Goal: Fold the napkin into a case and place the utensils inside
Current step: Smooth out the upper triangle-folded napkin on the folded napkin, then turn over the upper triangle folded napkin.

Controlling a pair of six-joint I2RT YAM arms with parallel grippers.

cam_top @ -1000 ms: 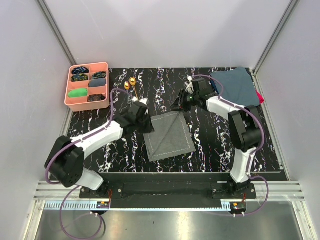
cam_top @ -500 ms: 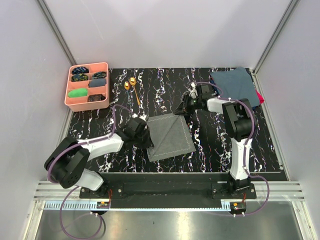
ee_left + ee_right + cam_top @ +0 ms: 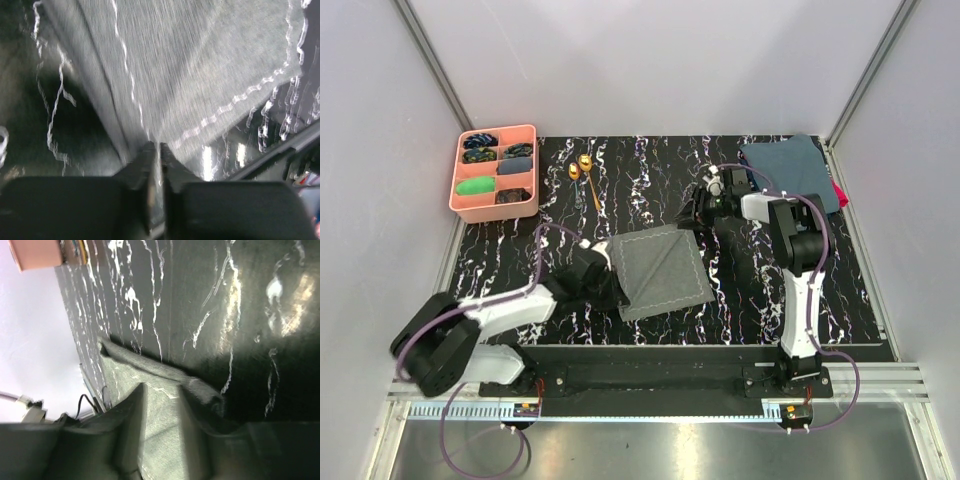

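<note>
A black marble-patterned surface (image 3: 750, 290) with white veins carries a grey square fabric napkin (image 3: 660, 268) near its middle. Two small gold metal utensils (image 3: 584, 168) lie toward the far edge. A pink plastic compartment tray (image 3: 492, 211) sits far left, and a dark blue-teal cloth (image 3: 790, 170) far right.

From above, the left claw (image 3: 612, 286) sits over the napkin (image 3: 662, 268) at its left edge and hides that stretch of hem. Its wrist view is smeared. The fingers (image 3: 140, 169) look pressed together at the cloth's edge, but I can't tell whether any fabric is caught between them. In the right wrist view the napkin runs off the bottom edge, and the pink tray (image 3: 40, 252) is clipped at the top corner. The utensils (image 3: 582, 168) look like two small spoons. A red thing (image 3: 839, 193) lies mostly buried under the blue cloth (image 3: 790, 170).
</note>
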